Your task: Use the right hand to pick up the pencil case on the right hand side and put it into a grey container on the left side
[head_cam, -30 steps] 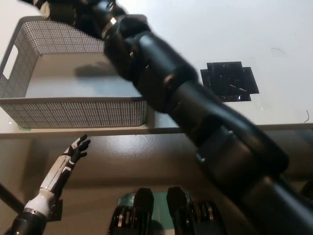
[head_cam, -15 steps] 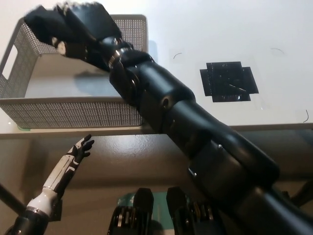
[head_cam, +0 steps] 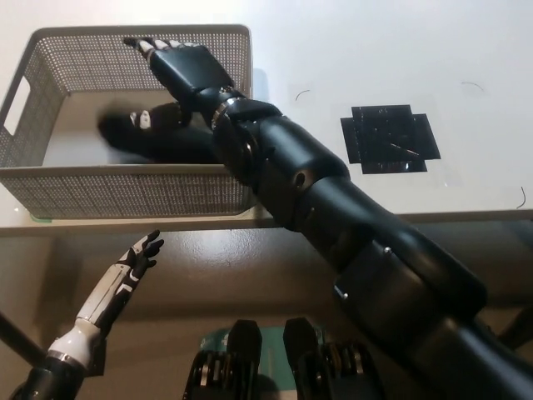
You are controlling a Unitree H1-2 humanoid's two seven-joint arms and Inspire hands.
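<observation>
The black pencil case [head_cam: 148,133] lies blurred inside the grey mesh container [head_cam: 125,193] at the table's left, near the container's middle. My black right hand [head_cam: 185,67] hovers over the container's back right part, just above and right of the case. Its fingers are spread and point left, with nothing held between them. The right arm runs diagonally from the bottom right and hides the container's right front corner. My white left hand [head_cam: 138,255] rests open below the table's front edge at the lower left.
A black square tape patch [head_cam: 390,137] marks the white table right of the arm. The table's front edge [head_cam: 466,217] crosses the picture at mid height. The container has a handle cut-out [head_cam: 15,102] in its left wall.
The right hand, closed on the pencil case above the container earlier, has opened and moved down. The case has dropped into the container. The left hand barely moved.
</observation>
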